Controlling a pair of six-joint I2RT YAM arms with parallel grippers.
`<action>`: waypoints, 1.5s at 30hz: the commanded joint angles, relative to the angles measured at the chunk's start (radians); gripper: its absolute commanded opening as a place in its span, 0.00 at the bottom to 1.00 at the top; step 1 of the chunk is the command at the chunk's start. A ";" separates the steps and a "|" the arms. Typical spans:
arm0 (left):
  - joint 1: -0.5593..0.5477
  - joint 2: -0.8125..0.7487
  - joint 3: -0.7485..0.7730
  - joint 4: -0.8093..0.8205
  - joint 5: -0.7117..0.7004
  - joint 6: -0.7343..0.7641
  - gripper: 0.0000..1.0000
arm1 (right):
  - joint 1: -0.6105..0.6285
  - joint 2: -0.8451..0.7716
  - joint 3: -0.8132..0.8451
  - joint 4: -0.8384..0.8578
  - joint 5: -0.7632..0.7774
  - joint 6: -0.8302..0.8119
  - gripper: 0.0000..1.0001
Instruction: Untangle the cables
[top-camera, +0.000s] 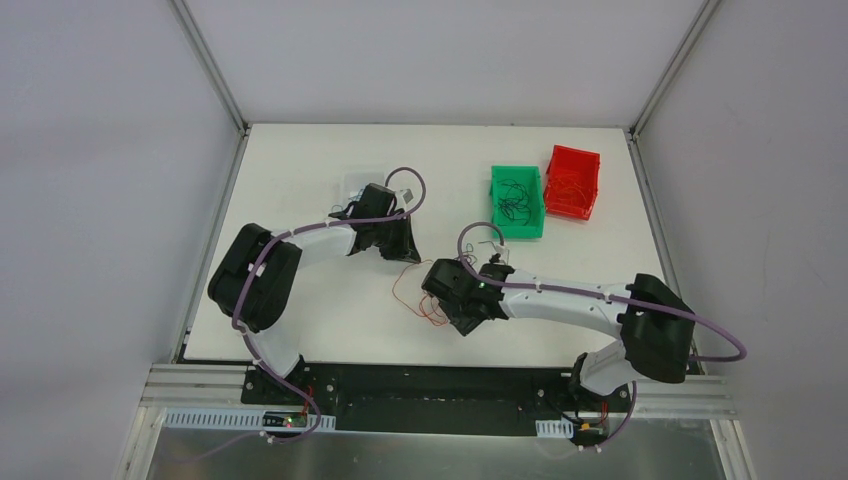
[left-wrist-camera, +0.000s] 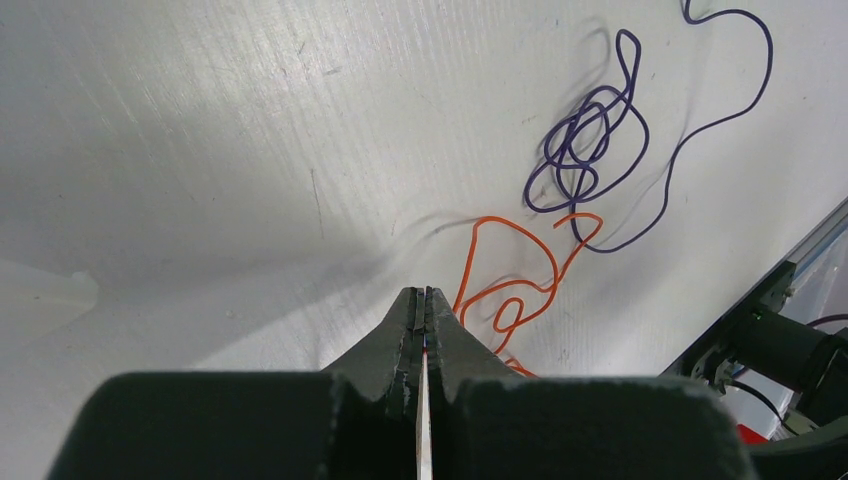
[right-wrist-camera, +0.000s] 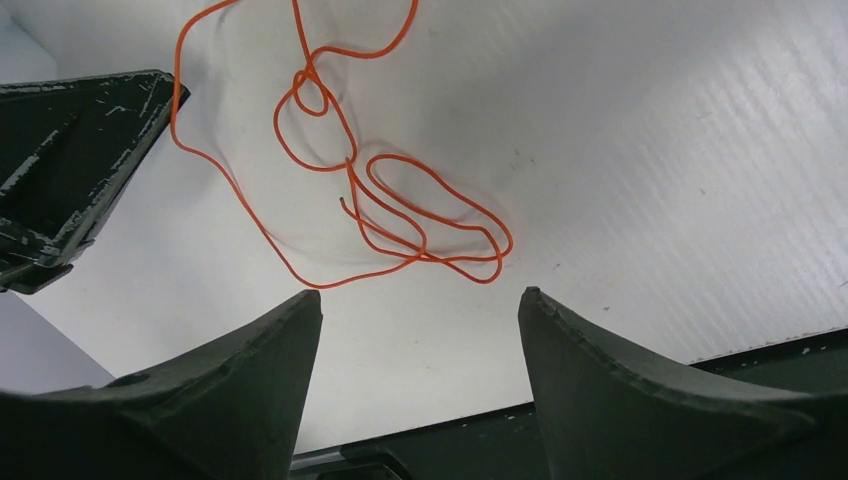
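The orange cable (right-wrist-camera: 420, 250) lies loose on the white table (top-camera: 320, 170), in open loops that cross one another near the middle of its near half, between the two grippers. Just beyond it in the left wrist view sits the purple cable (left-wrist-camera: 585, 140) — a small knot of coils with one long strand trailing out of the picture at the top. From above this purple one is almost lost: only a few dark threads show beside the right gripper. One end of the orange cable shows free on the table; the other strands run off the top of the right wrist view.

More black cables (top-camera: 515, 203) lie in the green bin (top-camera: 497, 205) at the far side of the table, just right of centre. The red bin (top-camera: 590, 160) beside it holds a tangle of thin red cables.

The left gripper (left-wrist-camera: 425, 292) has its jaws pressed tight together just above the table; a speck of colour shows in the seam, and I cannot tell whether a strand is pinched there. The orange loops pass close by its right finger. The right gripper (right-wrist-camera: 420, 294) is spread wide and empty — the orange loops lie just ahead of its tips.

The left arm folds at the left table edge and reaches in toward the centre; the right arm stretches leftward from the right edge, along the near side.
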 joint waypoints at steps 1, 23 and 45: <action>0.008 -0.045 0.012 -0.006 -0.024 0.026 0.00 | 0.045 0.017 0.013 -0.012 -0.004 0.127 0.76; 0.008 -0.037 0.017 -0.031 -0.015 0.023 0.00 | -0.031 0.149 -0.062 0.199 0.012 0.287 0.71; 0.008 0.045 0.065 -0.053 0.145 0.018 0.00 | -0.250 0.240 0.023 0.250 -0.098 0.081 0.94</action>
